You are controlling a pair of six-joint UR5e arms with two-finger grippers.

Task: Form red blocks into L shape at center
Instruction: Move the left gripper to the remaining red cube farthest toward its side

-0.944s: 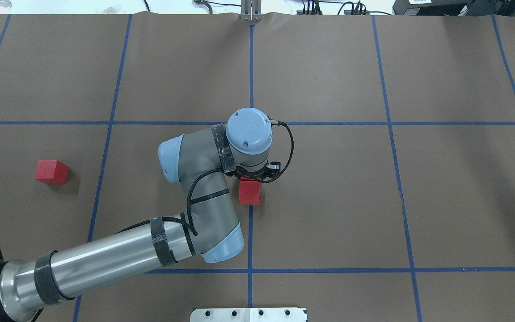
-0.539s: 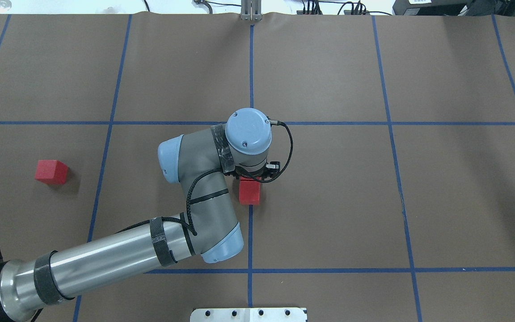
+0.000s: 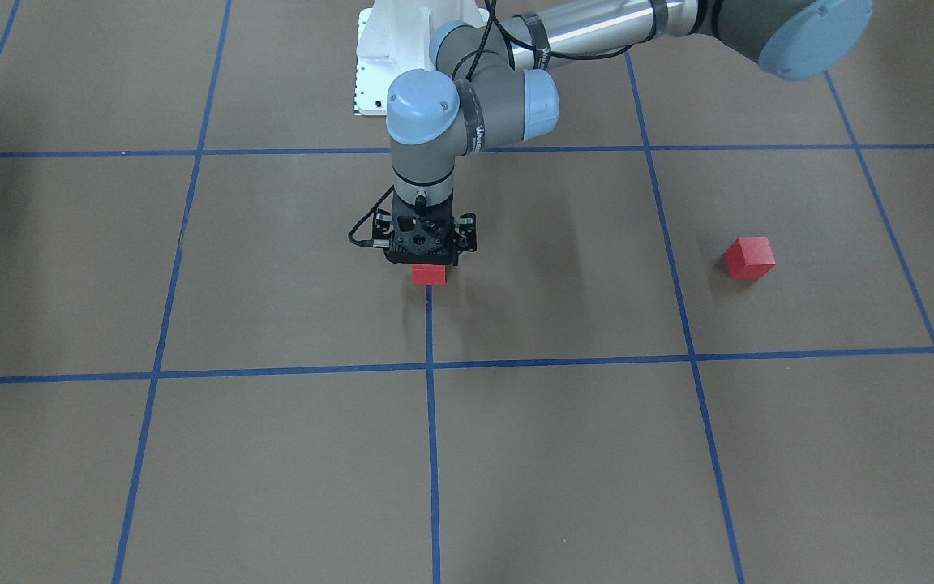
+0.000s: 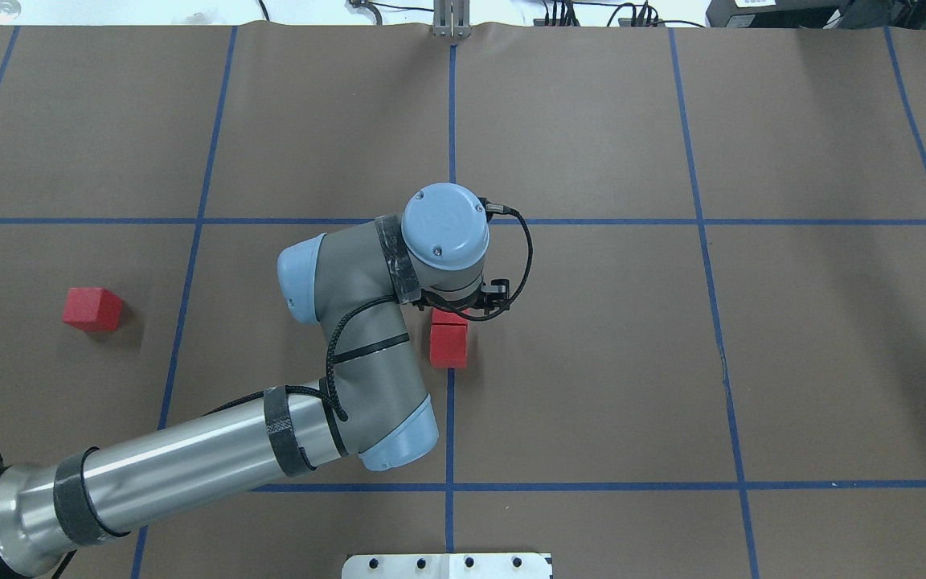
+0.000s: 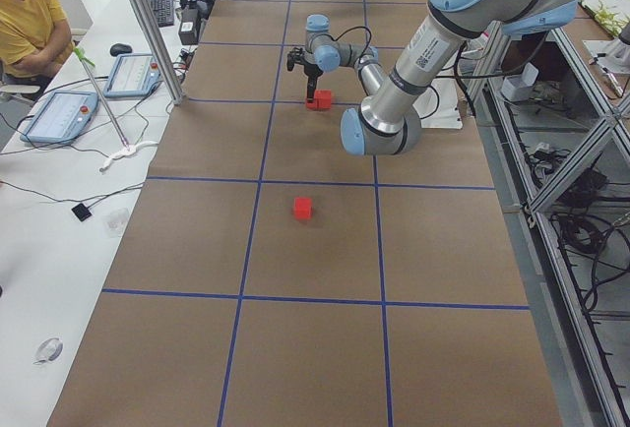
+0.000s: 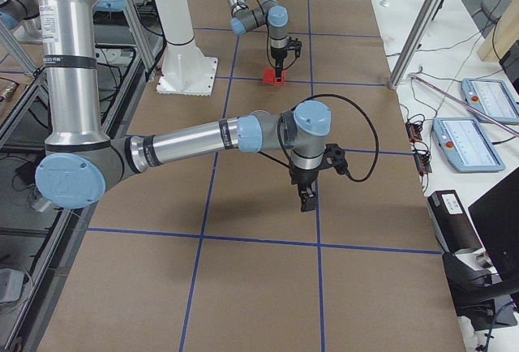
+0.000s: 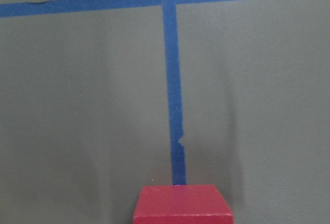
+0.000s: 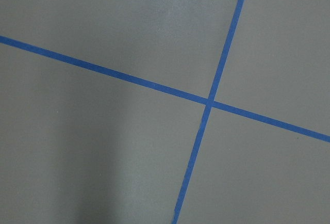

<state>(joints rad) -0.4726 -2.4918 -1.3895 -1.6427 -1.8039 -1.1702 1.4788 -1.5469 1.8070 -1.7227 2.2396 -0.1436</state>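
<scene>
Near red block (image 4: 448, 349) and far red block (image 4: 448, 316) sit at ctr of the counter (image 4: 592, 362). They touch and make a short row on the blue tape line (image 4: 452, 121) that runs away from the robot. Overhead cam shows the near one in full; the far one is partly under the L arm (image 4: 190, 466). L fingers (image 3: 427, 259) hang straight down, right over the far red block. In front view only that block shows, just below the black gripper body, w/ the near one hidden behind it. The body covers the fingertips; L fingers are apart, at least a block's width, but can't tell if wide open or gripping. L wrist cam has the block's top at bottom edge, w/ tape leading off to a crossing. Third red block (image 4: 92, 310) lies alone, well apart on the robot's L side, one grid square over and turned a bit vs the tape. So two in line and one out: no L yet. R fingers (image 6: 306, 199) show only in the right-side cam, above bare counter near a tape line, well apart from all blocks; can't tell their state. R wrist cam shows only a tape crossing. Person in yellow shirt (image 5: 30, 24) sits by the side bench.
</scene>
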